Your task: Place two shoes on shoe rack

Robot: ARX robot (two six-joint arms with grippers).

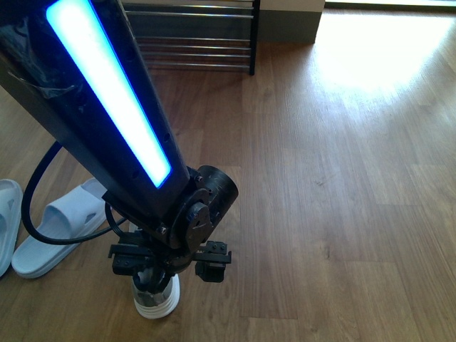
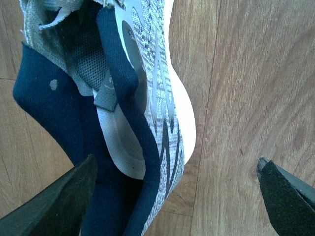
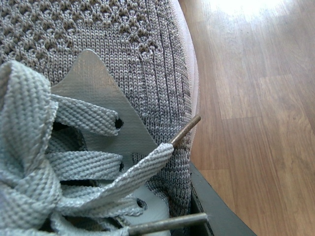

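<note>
Left tool (image 2: 176, 162) hangs spread wide over the grey sneaker (image 2: 147, 83), heel end, on the floor (image 2: 246, 98) well short of the shoe rack (image 1: 196, 35). It looks light, with a soft knit (the collar will fold): pinch the heel collar against the stiffer sole. Right tool (image 3: 219, 214), close over knit and laces: nearly shut, most likely pinching something.

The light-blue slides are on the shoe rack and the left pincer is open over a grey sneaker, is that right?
No. The light-blue slides lie on the wooden floor, away from the shoe rack at the back; the front view shows it. The left pincer is indeed open over the grey sneaker.
</note>
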